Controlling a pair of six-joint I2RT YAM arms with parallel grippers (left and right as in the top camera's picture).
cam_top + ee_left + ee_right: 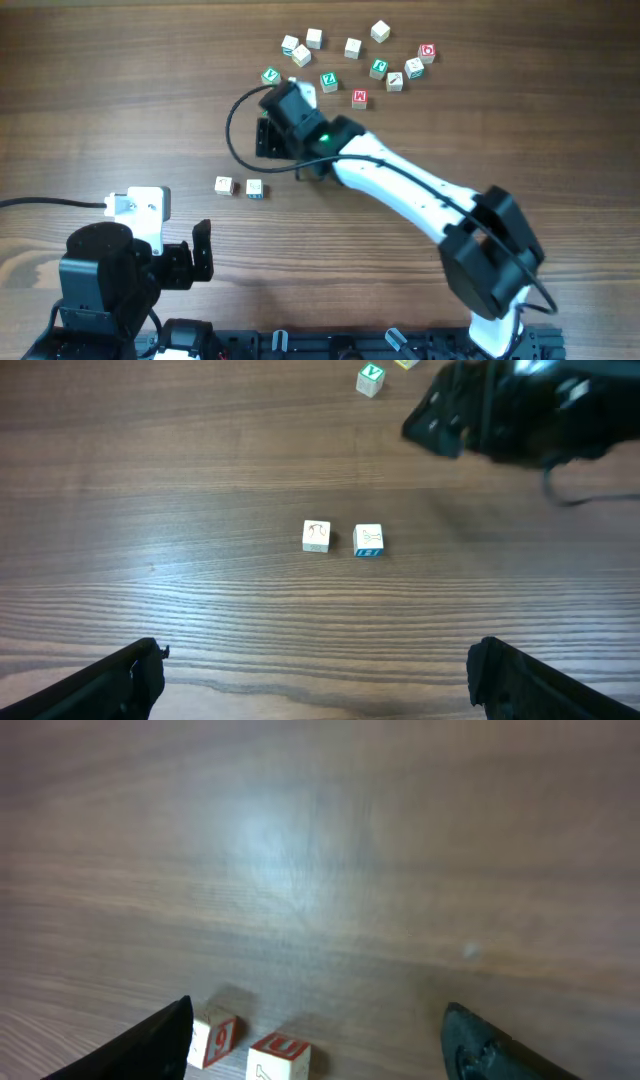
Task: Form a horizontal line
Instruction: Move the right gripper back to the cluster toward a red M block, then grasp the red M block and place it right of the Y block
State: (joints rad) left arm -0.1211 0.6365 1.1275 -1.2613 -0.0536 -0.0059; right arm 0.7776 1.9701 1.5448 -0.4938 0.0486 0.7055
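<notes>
Brown-marked cube and blue-marked cube are shown side by side on the wooden table, parted by a narrow gap. In the left wrist view they lie ahead of the left gripper, about midway between its fingers, the blue-marked one slightly toward the right-hand finger.

The red "M" cube is seen well apart from that pair, among the scattered cubes on the far side of the right gripper.

The left gripper's fingers are spread wide, with nothing held between them. The right gripper's fingers are likewise spread wide and empty.

Low in the right wrist view, two red-marked cubes stand on the table between those fingers, nearer the left-hand one. Which cubes these are cannot be told.

A green "V" cube lies just beside the right gripper's wrist.
</notes>
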